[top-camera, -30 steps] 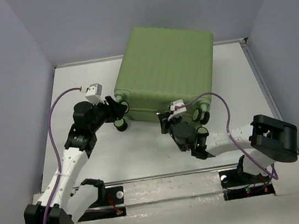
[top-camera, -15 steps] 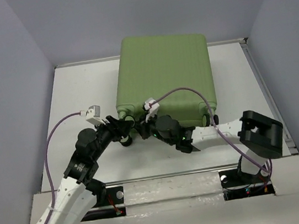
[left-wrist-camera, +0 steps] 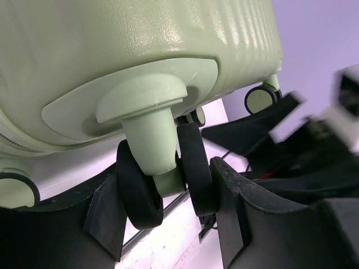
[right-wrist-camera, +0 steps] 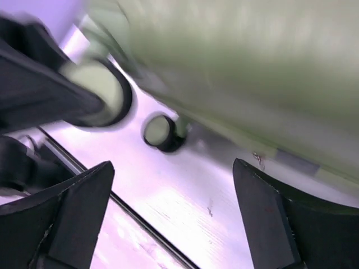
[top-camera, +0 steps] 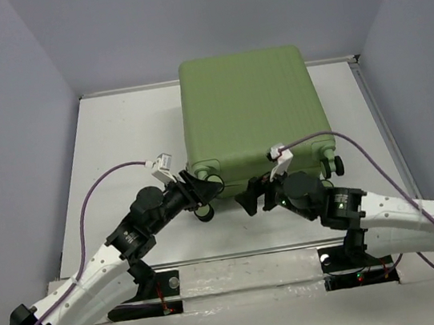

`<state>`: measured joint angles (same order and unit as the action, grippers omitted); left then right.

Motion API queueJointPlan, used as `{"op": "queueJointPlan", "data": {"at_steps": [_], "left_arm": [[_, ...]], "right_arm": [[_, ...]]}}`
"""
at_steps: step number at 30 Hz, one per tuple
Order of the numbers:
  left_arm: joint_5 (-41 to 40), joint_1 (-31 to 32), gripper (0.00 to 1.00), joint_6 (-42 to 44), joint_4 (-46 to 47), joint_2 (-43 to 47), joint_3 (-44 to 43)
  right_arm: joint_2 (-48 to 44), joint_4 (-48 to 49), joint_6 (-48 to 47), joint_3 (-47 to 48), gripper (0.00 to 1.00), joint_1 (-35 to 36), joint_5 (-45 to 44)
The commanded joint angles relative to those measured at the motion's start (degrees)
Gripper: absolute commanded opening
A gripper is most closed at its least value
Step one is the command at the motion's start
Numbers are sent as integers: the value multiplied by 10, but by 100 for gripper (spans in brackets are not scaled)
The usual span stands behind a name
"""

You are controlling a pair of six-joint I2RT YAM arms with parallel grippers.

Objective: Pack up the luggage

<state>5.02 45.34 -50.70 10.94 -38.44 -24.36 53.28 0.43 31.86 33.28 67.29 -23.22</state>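
Note:
The luggage, a light-green ribbed hard-shell suitcase, lies closed and flat on the white table, its wheeled end facing the arms. My left gripper is at its near-left corner. In the left wrist view the left gripper is shut on a black twin caster wheel, with a finger pressed to each side. My right gripper hovers just right of it, off the luggage's near edge. In the right wrist view the right gripper stands wide open over bare table, below the luggage.
The white table is boxed in by grey walls on the left, back and right. Another caster wheel sticks out at the luggage's near-right corner. A mounting rail runs along the near edge, and purple cables loop over both arms.
The luggage has swung round and shifted right, now square to the table. Both arms followed it back and right. My right gripper has opened; the left stays on the wheel.

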Motion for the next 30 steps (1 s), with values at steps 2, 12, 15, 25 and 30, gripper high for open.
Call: {"op": "queueJointPlan", "data": {"at_steps": [2,12,15,25,30], "left_arm": [[48,24,6,56,47,20,5],[53,45,6,73,48,22,10],[55,53,6,75,59,21,17],[42,117,6,77,98,3,9],[25,150,6,82,116,-22,-14]], "right_arm": [[-25,-224,-66,235,99,-17,-127],[143,-270,-161,411,100,-500,68],[221,-271,-171,450,100,-551,154],[419,-212,-134,511,99,-530,542],[499,-203,-118,617,100,-485,599]]}}
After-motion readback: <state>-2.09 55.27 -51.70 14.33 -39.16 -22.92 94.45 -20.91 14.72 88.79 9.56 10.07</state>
